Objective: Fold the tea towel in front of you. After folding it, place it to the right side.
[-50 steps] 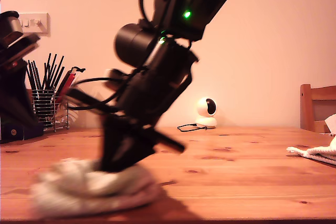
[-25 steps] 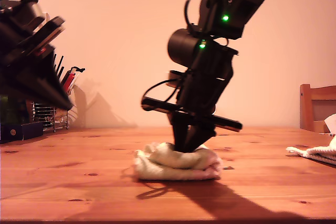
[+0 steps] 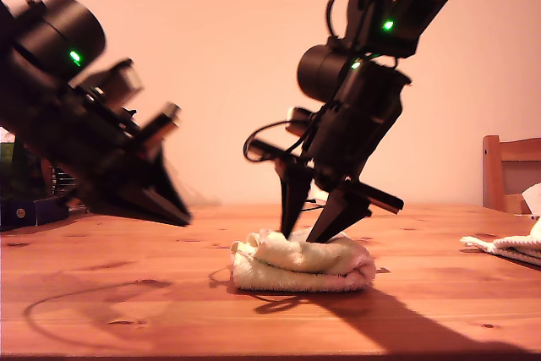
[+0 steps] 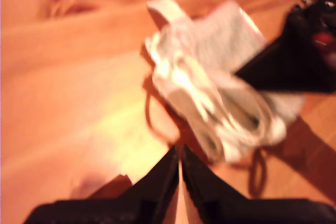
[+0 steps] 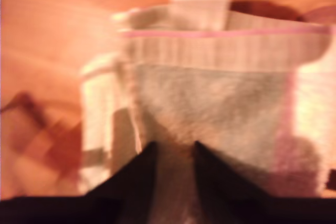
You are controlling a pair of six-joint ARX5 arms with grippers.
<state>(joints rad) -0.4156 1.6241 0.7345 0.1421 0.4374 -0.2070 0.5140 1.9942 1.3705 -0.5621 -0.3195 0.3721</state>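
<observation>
A folded towel lies as a thick bundle on the wooden counter, near the middle of the exterior view, its layered edges facing the camera. Above it the second gripper hangs with its two fingers spread and their tips at the bundle's top; whether they touch the cloth cannot be told, but nothing is pinched between them. The second wrist view looks straight down on the towel, with its pink stripe across the upper fold and the second gripper parted over bare cloth, a stance that suggests the arm has let go of the bundle rather than being about to lift it. The first gripper hangs off the counter toward the exterior view's left, well apart from the towel; in the first wrist view its fingers are pressed together on nothing, the first gripper pointing toward the towel from a short way off, apparently held clear so the other arm can work. A second cloth rests at the exterior view's right edge, beside a chair. Judged from the lie of things, the folding looks done, while the bundle sits short of that side of the counter.
</observation>
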